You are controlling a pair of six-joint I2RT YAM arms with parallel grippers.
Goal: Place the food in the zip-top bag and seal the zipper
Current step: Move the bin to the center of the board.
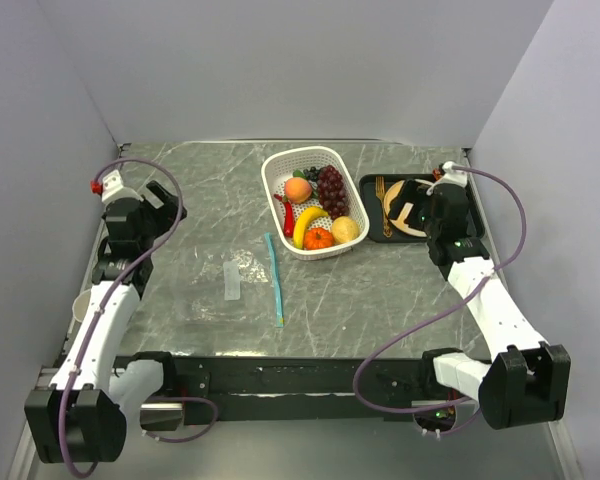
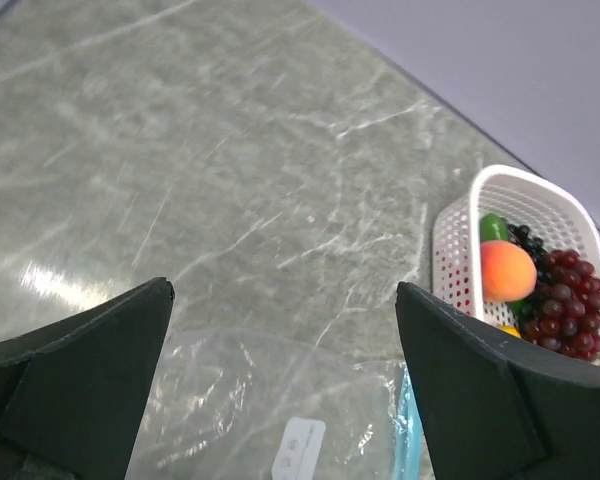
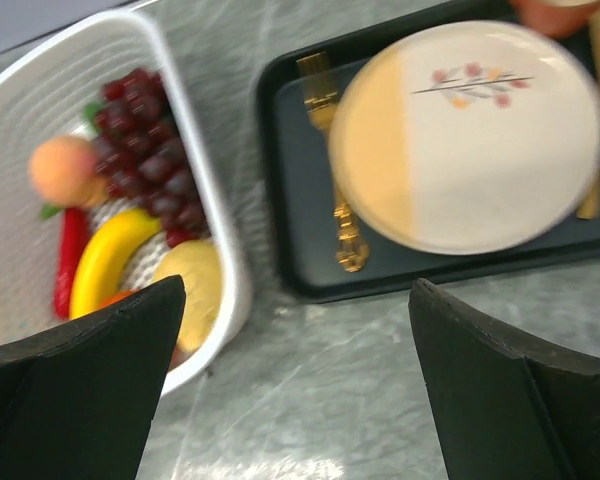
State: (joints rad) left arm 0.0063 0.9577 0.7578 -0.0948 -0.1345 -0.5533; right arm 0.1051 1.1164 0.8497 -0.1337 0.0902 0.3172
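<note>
The food lies in a white perforated basket (image 1: 280, 170): peach (image 1: 297, 189), dark grapes (image 1: 331, 190), banana (image 1: 308, 225), orange tomato (image 1: 318, 239), potato (image 1: 346, 230), red chili (image 1: 288, 215). The clear zip-top bag (image 1: 230, 290) lies flat left of the basket, with its teal zipper (image 1: 274, 280) on its right edge and a white label (image 1: 232, 280). My left gripper (image 1: 163, 197) is open and empty, above the table behind the bag (image 2: 230, 400). My right gripper (image 1: 412, 207) is open and empty, over the tray just right of the basket (image 3: 220, 240).
A black tray (image 1: 368, 205) right of the basket holds a beige round plate (image 3: 470, 130) and a gold fork (image 3: 335, 170). Grey walls close in the table on three sides. A paper cup (image 1: 79, 305) stands at the left edge.
</note>
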